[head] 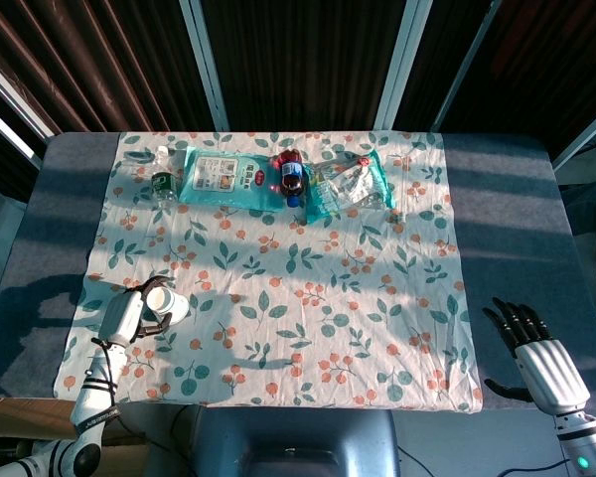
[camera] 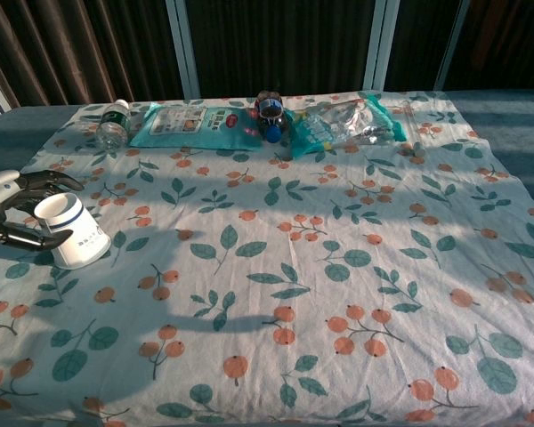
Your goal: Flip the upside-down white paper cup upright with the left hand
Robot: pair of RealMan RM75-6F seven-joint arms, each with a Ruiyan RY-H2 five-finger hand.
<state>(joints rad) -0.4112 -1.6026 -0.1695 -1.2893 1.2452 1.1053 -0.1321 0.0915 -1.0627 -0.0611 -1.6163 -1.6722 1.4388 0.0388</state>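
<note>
So my left hand (camera: 13, 209) is wrapped around the white paper cup with the dark blue band near its rim (camera: 69, 231), dark fingers curled on both sides of it; the cup is tilted, open mouth facing up and toward the camera in the chest view, and its base is down on the floral tablecloth with orange berries and green leaves (camera: 320, 267), near the cloth's front-left edge; in the head view the same cup (head: 166, 304) sits right by my left hand (head: 129, 316). My right hand (head: 531, 348) is way off at the front-right, over the grey table (head: 517, 209), past the cloth's edge; fingers are spread apart and it's holding nothing. Along the far side of the cloth: a small clear plastic bottle lying down (camera: 112, 124), a flat teal wipes packet (camera: 196, 124), a small dark bottle with a blue cap (camera: 269, 111), and a crinkly clear-and-teal plastic bag (camera: 343, 123); all well apart from the cup.
</note>
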